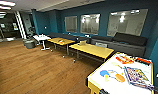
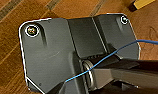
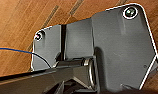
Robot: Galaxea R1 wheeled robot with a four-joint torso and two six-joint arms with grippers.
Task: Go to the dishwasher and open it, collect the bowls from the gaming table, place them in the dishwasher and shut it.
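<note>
Facing the gaming table (image 1: 112, 86) across wood floor (image 1: 32, 70), I cannot tell either tool's state from here.

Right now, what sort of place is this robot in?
Probably an office lounge or break room: a long dark sofa under interior windows in a teal wall, yellow tables on a wood floor, and a white-topped gaming table with colourful items on it.
</note>
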